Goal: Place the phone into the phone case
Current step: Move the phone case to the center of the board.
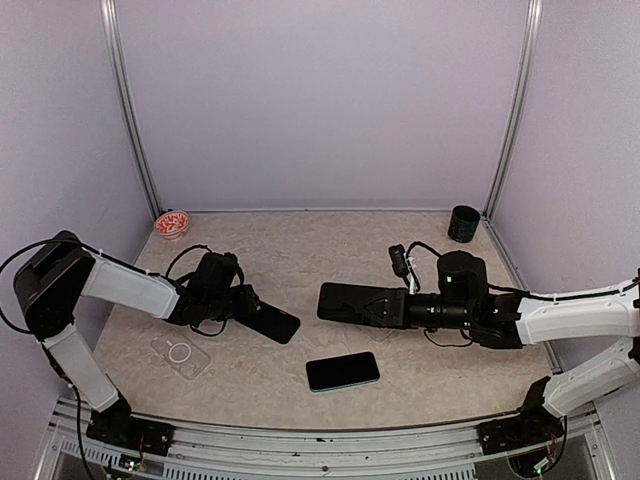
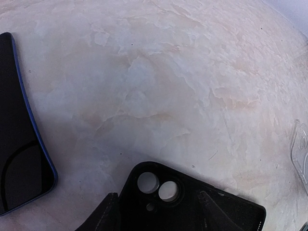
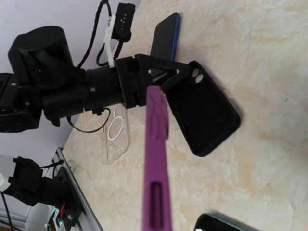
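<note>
My left gripper is closing on a black phone case near its camera-cutout corner, and the case tilts up off the table. My right gripper is shut on a purple phone case, seen edge-on with the fingers hidden. From above, the purple phone case's upper face looks black. A teal-edged phone lies screen-up near the front. A blue-edged phone lies beside the left gripper, and shows as the blue-edged phone behind it.
A clear case with a white ring lies flat at the front left, below the left arm. A small red-and-white dish sits at the back left corner. A black cup stands at the back right.
</note>
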`<state>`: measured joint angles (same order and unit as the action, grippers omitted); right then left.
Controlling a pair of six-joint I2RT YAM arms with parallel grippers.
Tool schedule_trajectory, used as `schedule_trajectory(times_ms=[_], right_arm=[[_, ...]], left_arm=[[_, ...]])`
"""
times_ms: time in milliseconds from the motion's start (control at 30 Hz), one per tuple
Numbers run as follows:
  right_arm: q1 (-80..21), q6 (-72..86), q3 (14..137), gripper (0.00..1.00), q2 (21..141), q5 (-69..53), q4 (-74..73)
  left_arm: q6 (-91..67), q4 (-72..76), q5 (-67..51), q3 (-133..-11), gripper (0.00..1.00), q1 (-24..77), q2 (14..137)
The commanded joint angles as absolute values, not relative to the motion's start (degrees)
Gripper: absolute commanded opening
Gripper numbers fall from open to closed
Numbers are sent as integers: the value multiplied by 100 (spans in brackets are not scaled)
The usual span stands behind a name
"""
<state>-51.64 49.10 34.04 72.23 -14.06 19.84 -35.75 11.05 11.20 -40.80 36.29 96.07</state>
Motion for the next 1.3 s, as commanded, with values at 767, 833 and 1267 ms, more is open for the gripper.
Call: schedule_trajectory(times_ms=[767, 833, 1267], right_arm=[[-5203, 5016, 3264, 0, 7170, -1372, 2487], [-5203, 5027, 3243, 0, 7187, -1372, 2504], [-5203, 5063, 3277, 0, 7286, -1379, 2545]], left_arm=[[-3926, 1204, 1546, -3694, 47, 3558, 9599], [-3964, 1316, 1587, -3594, 47, 3567, 9495], [-4137, 1530, 1035, -3498, 27, 3577, 9748]])
